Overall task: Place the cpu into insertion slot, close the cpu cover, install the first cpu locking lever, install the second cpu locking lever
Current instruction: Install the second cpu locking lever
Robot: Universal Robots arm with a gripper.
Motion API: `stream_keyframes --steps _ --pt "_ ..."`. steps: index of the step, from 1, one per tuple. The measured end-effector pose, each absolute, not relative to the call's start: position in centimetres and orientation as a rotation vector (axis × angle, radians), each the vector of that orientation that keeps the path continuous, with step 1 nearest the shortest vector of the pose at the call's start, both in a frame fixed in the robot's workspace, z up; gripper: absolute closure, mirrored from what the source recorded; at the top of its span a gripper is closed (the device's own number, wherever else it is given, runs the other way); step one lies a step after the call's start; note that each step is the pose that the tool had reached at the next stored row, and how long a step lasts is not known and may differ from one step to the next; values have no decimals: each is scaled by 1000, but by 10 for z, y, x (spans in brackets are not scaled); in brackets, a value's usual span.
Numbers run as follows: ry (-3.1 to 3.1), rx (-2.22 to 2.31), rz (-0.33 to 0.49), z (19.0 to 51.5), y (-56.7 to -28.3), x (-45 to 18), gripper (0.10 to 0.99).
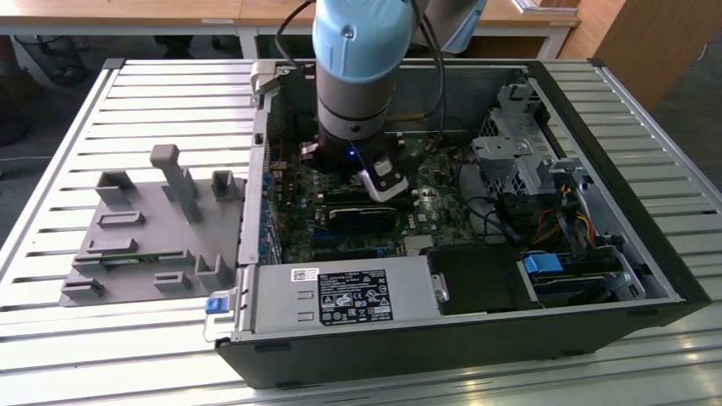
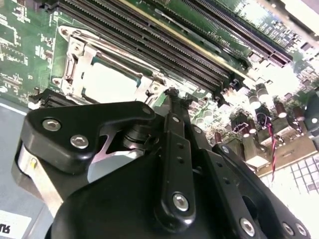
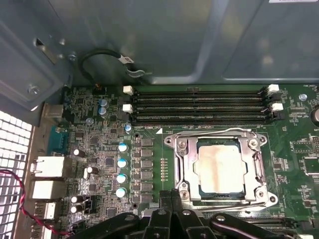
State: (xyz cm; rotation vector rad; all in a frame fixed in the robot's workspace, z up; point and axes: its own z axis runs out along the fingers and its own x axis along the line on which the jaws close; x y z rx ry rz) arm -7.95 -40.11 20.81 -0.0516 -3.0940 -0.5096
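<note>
Fingers (image 3: 172,196) just beside covered cpu (image 3: 219,169)

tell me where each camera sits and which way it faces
Exterior view: off the arm, above the slatted table, looking down into the open computer case; the arm reaches in.
First wrist view: on the arm, facing the motherboard, with the cpu under the cpu cover; gripper tips at the edge.
Second wrist view: on the arm, low and oblique; gripper linkages in front.
Both wrist views share the cpu and memory slots.
</note>
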Motion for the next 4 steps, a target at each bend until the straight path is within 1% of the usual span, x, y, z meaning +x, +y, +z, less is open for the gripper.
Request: stream_keyframes --steps 4 --pt "-3094 -52 -510 210 -401 -79 980"
